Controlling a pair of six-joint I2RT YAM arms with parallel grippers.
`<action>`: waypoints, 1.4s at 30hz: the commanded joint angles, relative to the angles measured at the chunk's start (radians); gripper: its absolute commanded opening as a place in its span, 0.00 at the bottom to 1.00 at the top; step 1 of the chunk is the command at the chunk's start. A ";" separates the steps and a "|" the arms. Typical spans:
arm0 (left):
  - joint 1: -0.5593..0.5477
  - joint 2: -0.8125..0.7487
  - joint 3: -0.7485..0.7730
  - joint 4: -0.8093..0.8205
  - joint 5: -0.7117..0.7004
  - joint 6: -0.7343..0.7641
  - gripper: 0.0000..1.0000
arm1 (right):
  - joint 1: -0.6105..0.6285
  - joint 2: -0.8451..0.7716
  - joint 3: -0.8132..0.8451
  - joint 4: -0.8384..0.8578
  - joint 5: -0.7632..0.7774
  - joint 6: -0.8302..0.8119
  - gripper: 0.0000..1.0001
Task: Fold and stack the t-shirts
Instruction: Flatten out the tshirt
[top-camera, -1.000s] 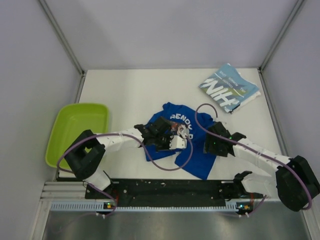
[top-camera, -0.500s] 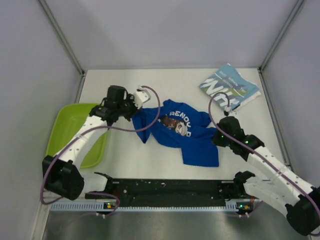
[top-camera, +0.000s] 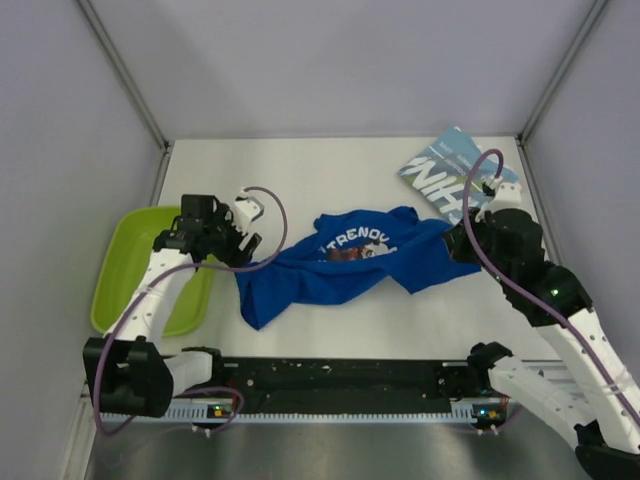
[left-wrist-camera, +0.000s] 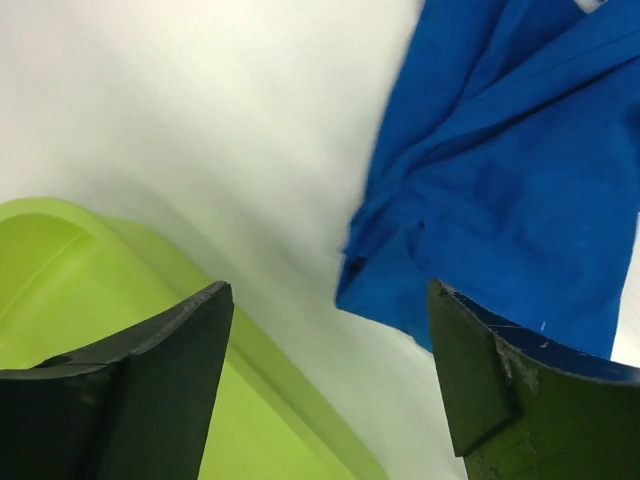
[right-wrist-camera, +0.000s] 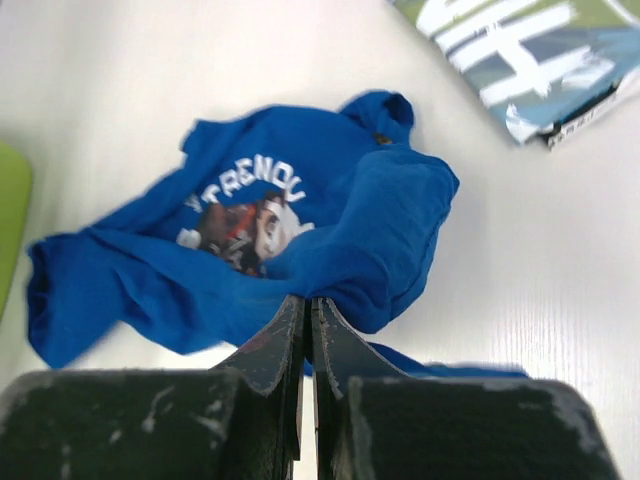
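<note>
The royal blue t-shirt (top-camera: 330, 270) lies crumpled and drawn out sideways across the middle of the table, white lettering and dark print facing up (right-wrist-camera: 250, 215). My right gripper (top-camera: 458, 243) is shut on the shirt's right end, with cloth bunched at the fingertips (right-wrist-camera: 308, 300). At the shirt's left end, my left gripper (top-camera: 240, 242) is open with nothing between its fingers (left-wrist-camera: 328, 300). The shirt's edge (left-wrist-camera: 500, 180) lies just beyond them. A lighter teal-blue printed item (top-camera: 455, 180) lies at the back right (right-wrist-camera: 520, 50).
A lime-green tub (top-camera: 130, 260) sits at the table's left edge, its rim right under my left gripper (left-wrist-camera: 60, 290). Grey walls enclose the table on three sides. The arms' base rail (top-camera: 340, 385) runs along the near edge.
My left gripper has opened and let go of the blue shirt's left end, drawing back toward the tub. The right gripper, still shut, has pulled the shirt's right end to the right and back.
</note>
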 joint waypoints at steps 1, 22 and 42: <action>0.003 -0.067 0.064 -0.030 0.160 0.056 0.85 | -0.008 -0.025 0.109 -0.019 -0.043 -0.060 0.00; -0.378 0.209 0.069 -0.020 0.095 0.116 0.79 | -0.008 0.019 0.155 -0.004 -0.037 -0.086 0.00; -0.368 0.357 0.067 -0.043 -0.025 0.159 0.00 | -0.008 0.047 0.112 0.038 0.016 -0.143 0.00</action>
